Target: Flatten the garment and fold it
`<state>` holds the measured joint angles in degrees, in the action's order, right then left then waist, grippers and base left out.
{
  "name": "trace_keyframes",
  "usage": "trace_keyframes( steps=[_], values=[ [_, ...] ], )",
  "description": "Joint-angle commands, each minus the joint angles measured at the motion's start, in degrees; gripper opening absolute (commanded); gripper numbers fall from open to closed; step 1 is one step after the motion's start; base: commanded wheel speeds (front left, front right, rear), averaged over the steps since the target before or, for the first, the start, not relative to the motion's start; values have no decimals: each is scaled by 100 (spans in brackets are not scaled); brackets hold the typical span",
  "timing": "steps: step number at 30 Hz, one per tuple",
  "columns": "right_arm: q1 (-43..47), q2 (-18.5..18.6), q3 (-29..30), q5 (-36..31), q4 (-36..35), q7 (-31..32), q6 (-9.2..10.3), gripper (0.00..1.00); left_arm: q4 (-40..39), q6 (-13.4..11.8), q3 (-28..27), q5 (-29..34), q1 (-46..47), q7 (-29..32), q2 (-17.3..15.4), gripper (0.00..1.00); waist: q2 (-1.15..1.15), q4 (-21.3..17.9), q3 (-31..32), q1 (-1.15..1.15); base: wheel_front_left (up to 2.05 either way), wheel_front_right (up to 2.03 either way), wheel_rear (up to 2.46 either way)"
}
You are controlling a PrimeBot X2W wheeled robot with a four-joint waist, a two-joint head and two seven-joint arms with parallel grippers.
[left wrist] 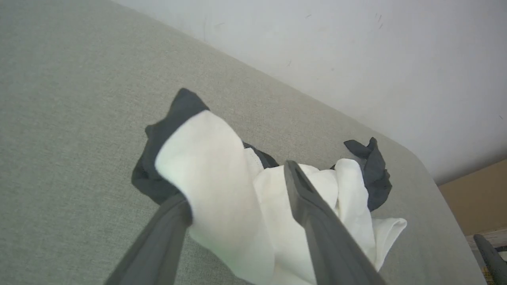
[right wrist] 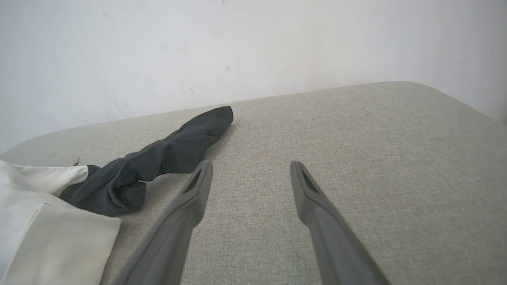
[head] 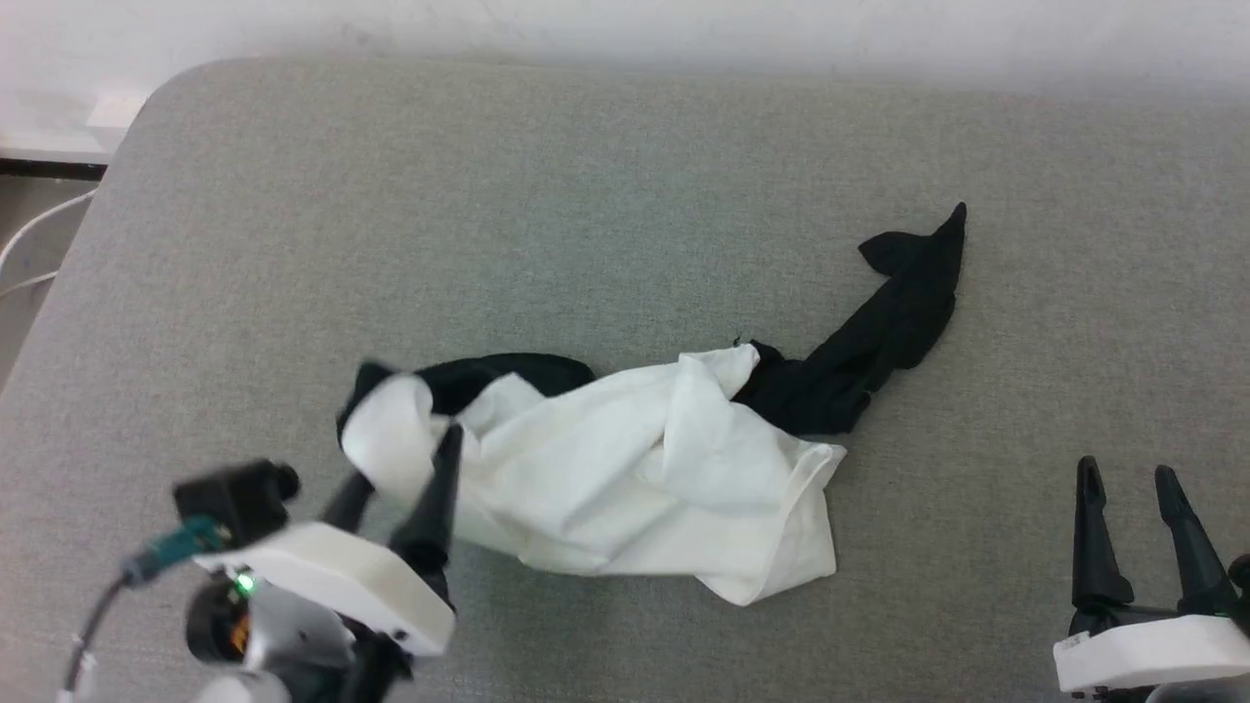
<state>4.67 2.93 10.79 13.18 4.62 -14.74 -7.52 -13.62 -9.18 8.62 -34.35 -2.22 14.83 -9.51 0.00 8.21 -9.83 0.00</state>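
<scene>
The garment point(head: 625, 459) lies crumpled in the middle of the grey padded surface point(head: 625, 195), white body bunched up. One black sleeve point(head: 889, 322) trails out to the far right, and a second black part point(head: 508, 376) peeks out behind the white. My left gripper point(head: 405, 459) is at the garment's left end with its jaws spread open. In the left wrist view a raised white fold of the garment point(left wrist: 214, 178) sits between the fingers point(left wrist: 317, 221) and hides one tip. My right gripper point(head: 1133, 478) stands open over bare surface to the right of the garment point(right wrist: 47, 229), holding nothing.
A white wall point(head: 684, 29) runs behind the surface. The surface's rounded left edge drops off near a white cable point(head: 29, 244). Bare grey padding lies behind and to both sides of the garment.
</scene>
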Motion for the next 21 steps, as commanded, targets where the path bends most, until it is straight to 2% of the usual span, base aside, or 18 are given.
trace_keyframes(
  steps=[1,4,8,14,21],
  values=[
    [-73,-5,2,36,17,-26,3,100,-381,35,-86,-12,198,183,-209,100,0,-43,2,0,0,0,0],
    [-97,-5,-19,67,44,-26,3,100,-751,-49,-184,139,454,343,-409,100,0,-103,-11,0,0,0,0],
    [-138,-5,-58,108,65,-26,3,100,-656,-102,-139,471,772,481,-640,100,0,-220,-66,0,0,0,0],
    [-194,-5,-58,79,55,-26,3,100,-301,-90,-66,677,1318,390,-670,100,0,-411,-172,0,0,0,0],
    [-212,-5,1,67,29,-26,3,100,170,-212,55,730,1204,654,-685,100,0,-537,-242,0,0,0,0]
  ],
)
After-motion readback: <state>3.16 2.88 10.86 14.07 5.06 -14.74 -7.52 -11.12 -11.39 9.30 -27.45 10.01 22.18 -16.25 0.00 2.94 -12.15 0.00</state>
